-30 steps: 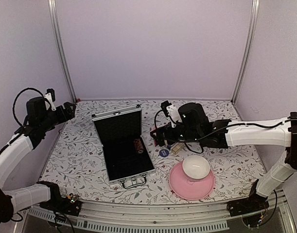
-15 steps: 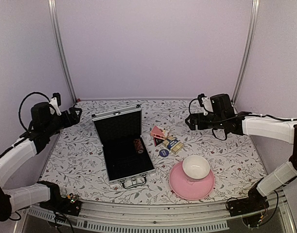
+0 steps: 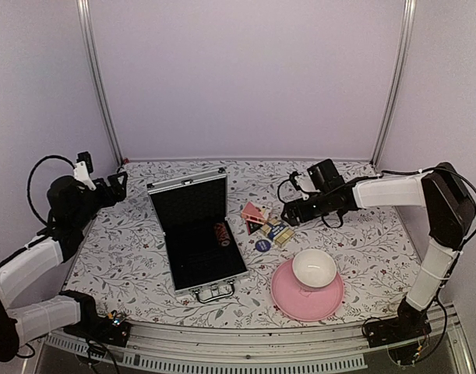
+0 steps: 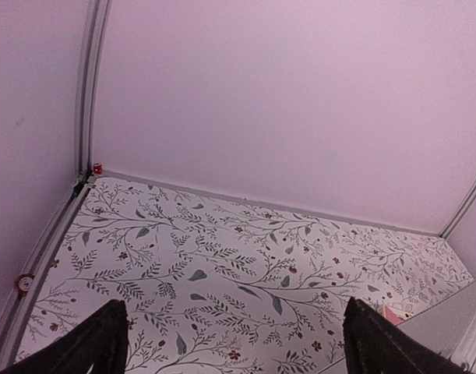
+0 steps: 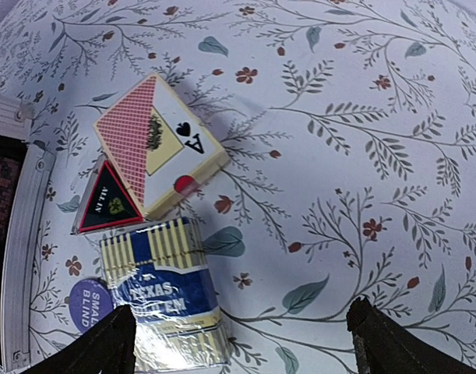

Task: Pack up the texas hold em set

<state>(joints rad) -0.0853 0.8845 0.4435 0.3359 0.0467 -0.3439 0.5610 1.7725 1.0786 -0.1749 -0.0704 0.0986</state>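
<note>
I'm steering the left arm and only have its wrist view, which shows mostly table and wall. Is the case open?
Observer: Yes. The case lies open, lid at the far side, handle toward the arm bases.
Operator: Is anything in it?
Observer: A dark red chip stack sits inside, near the right edge.
Operator: Where are the cards?
Observer: Just right of the case on the table: a red box, a blue box nearer the arms, and a blue disc beside that. The right claw is open next to them, holding nothing.
</note>
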